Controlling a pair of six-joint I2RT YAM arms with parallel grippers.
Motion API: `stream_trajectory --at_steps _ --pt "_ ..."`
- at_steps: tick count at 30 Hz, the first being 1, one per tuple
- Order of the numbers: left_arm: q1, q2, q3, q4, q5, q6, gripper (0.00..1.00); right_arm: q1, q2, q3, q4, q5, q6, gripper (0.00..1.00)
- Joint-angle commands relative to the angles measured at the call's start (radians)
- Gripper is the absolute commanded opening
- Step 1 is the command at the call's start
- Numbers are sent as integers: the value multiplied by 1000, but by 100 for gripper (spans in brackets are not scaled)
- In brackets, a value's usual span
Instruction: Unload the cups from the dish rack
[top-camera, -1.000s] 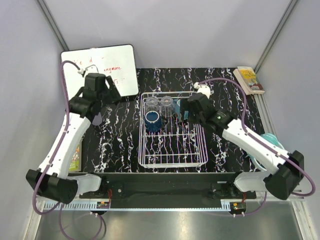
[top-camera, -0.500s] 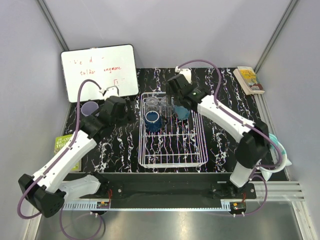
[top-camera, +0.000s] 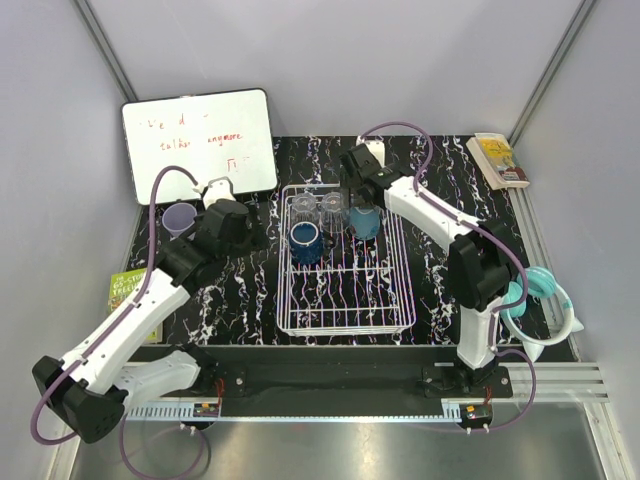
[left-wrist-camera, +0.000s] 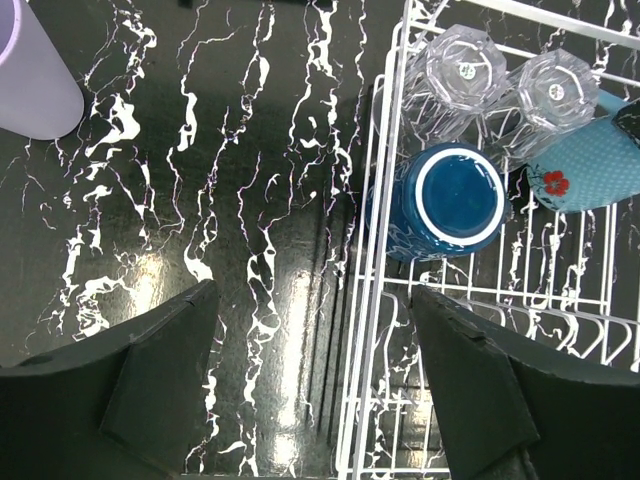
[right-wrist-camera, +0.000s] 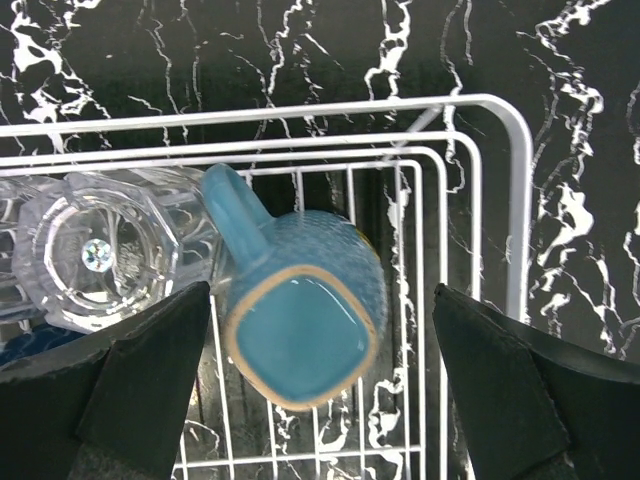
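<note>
Right fingers (right-wrist-camera: 140, 370) spread wide, empty, hovering either side of teal mug (right-wrist-camera: 300, 345). Mug tipped in rack (right-wrist-camera: 515, 200), far right corner, handle against glass (right-wrist-camera: 95, 250). Best bet: drop straight, pinch mug body, lift clear of glass and wire. Left fingers (left-wrist-camera: 150, 380) released, empty, over tabletop (left-wrist-camera: 200, 150) beside rack. Blue mug (left-wrist-camera: 455, 200) just inside. Purple tumbler (left-wrist-camera: 35, 75) out on tabletop.

whiteboard (top-camera: 200, 140) back-left, red writing on it | yellow book (top-camera: 497, 160) back-right | green packet (top-camera: 128, 290) left edge | black marbled tabletop (top-camera: 440, 180)
</note>
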Motion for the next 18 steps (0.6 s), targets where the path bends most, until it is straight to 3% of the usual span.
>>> stream_trajectory --at_steps 1,14,16,18 --pt "-4 11 -8 55 -16 6 82 3 26 54 5 -19 -10 100" --pt "-6 47 -14 66 5 2 82 -2 72 -35 39 -65 40 100" --pt "-4 53 -19 70 10 0 82 -7 74 -49 48 -66 42 97" --pt "-4 56 -20 72 13 0 82 -11 71 -60 53 -74 40 84"
